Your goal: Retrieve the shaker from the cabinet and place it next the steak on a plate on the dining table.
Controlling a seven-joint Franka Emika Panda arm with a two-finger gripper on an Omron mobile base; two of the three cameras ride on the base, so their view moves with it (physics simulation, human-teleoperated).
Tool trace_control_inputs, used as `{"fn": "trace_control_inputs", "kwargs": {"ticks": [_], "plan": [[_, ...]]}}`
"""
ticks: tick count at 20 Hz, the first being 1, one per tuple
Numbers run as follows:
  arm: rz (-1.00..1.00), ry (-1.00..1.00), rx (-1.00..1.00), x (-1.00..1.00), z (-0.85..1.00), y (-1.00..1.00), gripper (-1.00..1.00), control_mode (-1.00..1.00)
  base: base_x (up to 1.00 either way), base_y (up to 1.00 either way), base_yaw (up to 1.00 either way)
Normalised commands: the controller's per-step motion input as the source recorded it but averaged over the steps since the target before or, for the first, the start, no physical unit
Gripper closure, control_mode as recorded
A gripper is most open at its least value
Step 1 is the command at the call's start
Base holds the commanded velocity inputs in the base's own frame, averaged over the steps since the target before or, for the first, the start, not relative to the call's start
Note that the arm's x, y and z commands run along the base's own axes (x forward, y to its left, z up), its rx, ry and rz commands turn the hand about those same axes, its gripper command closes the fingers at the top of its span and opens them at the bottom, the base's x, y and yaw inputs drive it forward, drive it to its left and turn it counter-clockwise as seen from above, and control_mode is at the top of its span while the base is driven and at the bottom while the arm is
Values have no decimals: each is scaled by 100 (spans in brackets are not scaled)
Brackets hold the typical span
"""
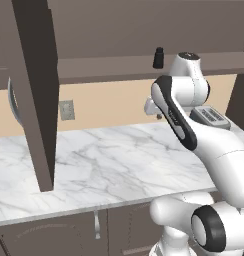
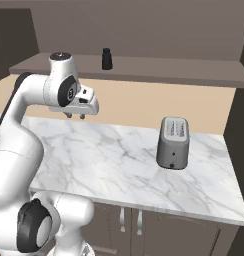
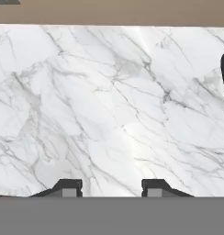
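Left base view: the shaker (image 1: 158, 58) is standing upright on the cabinet shelf (image 1: 109, 68) at upper centre of the frame, just left of the arm's top joint. The cabinet door (image 1: 36, 90) is hanging open, running down the left side of the frame. The arm is rising from the lower right and folding over the marble wall counter (image 1: 94, 160). A toaster (image 1: 210, 117) is peeking out at right behind the arm.

Right base view: the shaker (image 2: 107, 58) is sitting at upper centre on the shelf (image 2: 159, 69), untouched. The gripper (image 2: 75, 116) is hanging at left of centre, below shelf level, pointing down at the counter (image 2: 114, 160). The toaster (image 2: 173, 142) is standing at right of centre.

Hand view: the camera is looking straight down at bare marble (image 3: 109, 105); the two fingertips (image 3: 68, 187) are showing at the bottom edge, spread well apart with nothing between them.

Progress, as a judgement: the door is open, but the grab is not yet made. Reaching up to the shelf, gripping, carrying to the dining table and setting down by the steak are all left.
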Motion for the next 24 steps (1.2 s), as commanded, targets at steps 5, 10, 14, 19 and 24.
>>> {"fn": "trace_control_inputs", "kwargs": {"ticks": [5,10,14,19,24], "plan": [[0,-11,0,-47,1,-2,-100,-100,0,0,0],[0,-42,-1,-42,42,0,-100,-100,0,0,0],[0,-38,0,-20,66,-4,-100,-100,0,0,0],[0,-27,0,-1,60,-16,-100,-100,0,0,0],[0,-16,0,0,62,-25,-100,-100,0,0,0]]}}
